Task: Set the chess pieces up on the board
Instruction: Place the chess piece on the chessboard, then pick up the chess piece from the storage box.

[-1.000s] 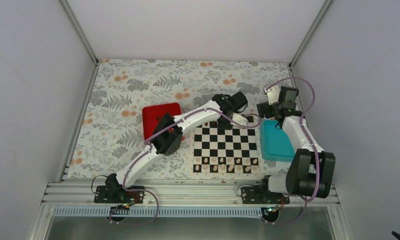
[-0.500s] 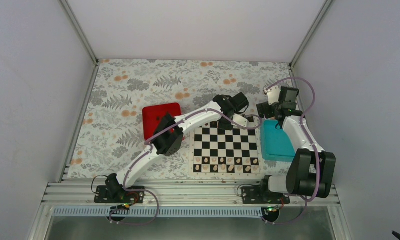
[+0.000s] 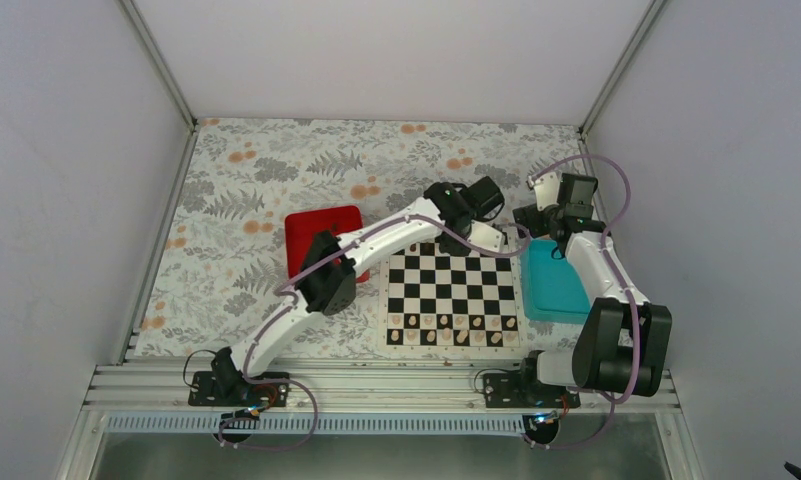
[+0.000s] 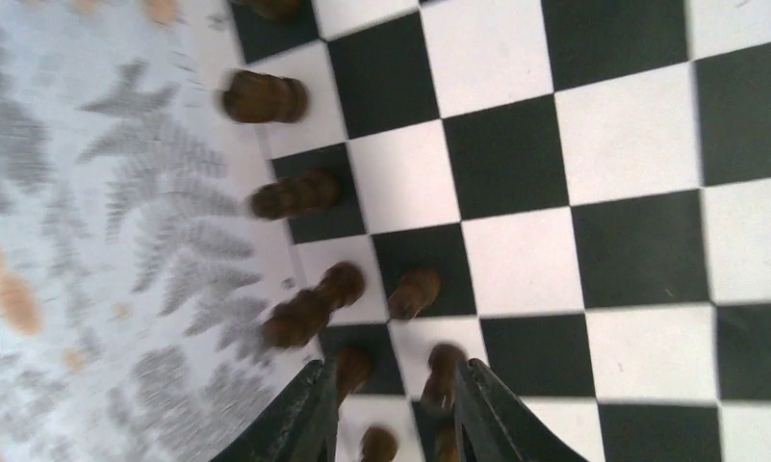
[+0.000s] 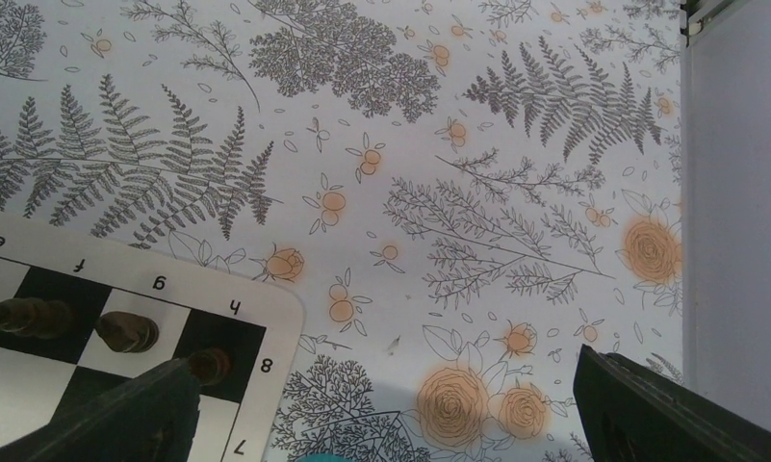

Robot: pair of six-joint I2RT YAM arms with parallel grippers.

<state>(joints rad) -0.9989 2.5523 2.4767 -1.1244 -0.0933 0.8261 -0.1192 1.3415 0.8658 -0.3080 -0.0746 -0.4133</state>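
Chess pieces (image 4: 444,373) within left pincer's (image 4: 396,368) span

The left arm (image 3: 376,238) is on the move! Its wrist rises beyond the board's (image 3: 454,288) far edge. The elbow slides back toward the near side, left of the board. The left gripper (image 4: 393,371) is spreading its fingers (image 4: 304,419), a clear gap opening over the pieces (image 4: 299,318) at the board's edge.

Dark, matt, wood-like chess pieces (image 4: 295,192) stand on the smooth board (image 4: 631,144), beside a matt printed table covering (image 5: 410,144).
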